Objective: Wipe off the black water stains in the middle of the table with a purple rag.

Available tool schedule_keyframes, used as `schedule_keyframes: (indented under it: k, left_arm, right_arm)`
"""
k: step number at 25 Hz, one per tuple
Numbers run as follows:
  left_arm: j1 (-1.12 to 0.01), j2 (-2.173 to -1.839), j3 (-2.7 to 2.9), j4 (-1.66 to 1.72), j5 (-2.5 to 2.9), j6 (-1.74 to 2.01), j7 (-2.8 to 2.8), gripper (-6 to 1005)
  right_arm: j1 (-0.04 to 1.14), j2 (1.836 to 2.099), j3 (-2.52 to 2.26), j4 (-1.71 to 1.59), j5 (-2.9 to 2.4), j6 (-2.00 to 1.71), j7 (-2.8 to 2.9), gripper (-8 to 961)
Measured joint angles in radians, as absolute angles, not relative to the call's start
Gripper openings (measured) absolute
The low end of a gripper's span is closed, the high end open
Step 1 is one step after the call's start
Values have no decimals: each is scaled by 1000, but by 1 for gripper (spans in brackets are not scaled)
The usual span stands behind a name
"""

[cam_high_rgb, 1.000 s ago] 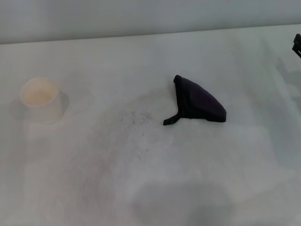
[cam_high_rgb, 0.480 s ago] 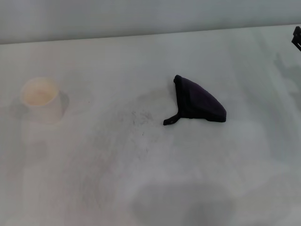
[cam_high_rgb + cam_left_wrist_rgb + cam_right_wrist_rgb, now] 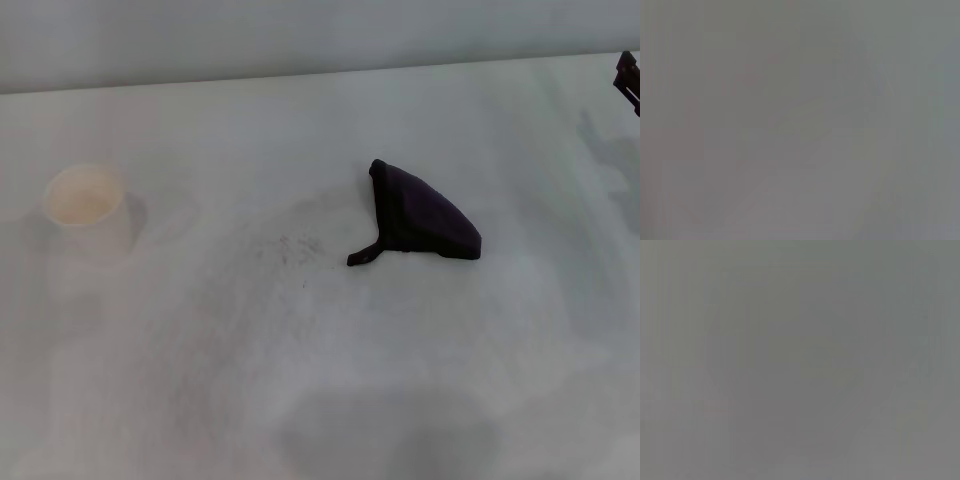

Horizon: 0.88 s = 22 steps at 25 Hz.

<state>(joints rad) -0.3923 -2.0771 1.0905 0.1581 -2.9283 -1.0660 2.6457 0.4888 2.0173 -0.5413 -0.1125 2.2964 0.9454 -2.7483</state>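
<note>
The purple rag (image 3: 424,218) lies crumpled on the white table (image 3: 300,130), a little right of centre, with its thin strap tail (image 3: 362,254) pointing to the left front. No gripper touches it. No small solid-black blot shows; only faint grey speckled smudges (image 3: 295,248) lie just left of the rag. A small dark part of my right gripper (image 3: 628,78) shows at the far right edge, well away from the rag. My left gripper is out of view. Both wrist views show only a flat grey blur.
A small cream cup (image 3: 88,207) stands on the table at the left. The table's far edge (image 3: 300,72) runs along the back, with a grey wall behind it.
The dark part of my right gripper at the right edge has shifted slightly towards the back. The rag and the cup have not moved.
</note>
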Motion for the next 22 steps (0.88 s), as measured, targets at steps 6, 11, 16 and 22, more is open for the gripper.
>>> schedule_keyframes:
  k: [6,11,16,22]
  left_arm:
    - [-392,-2078,1061,158,-2928,-1065,2646,880]
    - [-393,-2078,1060,154,-2928,-1065,2646,879]
    - [-393,-2079,1060,152,-2928,-1063,2646,880]
    - [-393,-2079,1060,152,-2928,-1054,2646,880]
  right_arm:
    - [491,2018,-509,-107,2299,944,-2743,876]
    - [494,2018,-507,-107,2299,943,-2750,876]
    - [494,2018,-507,-107,2300,943,-2750,876]
    - [494,2020,-511,-104,2298,943,-2747,876]
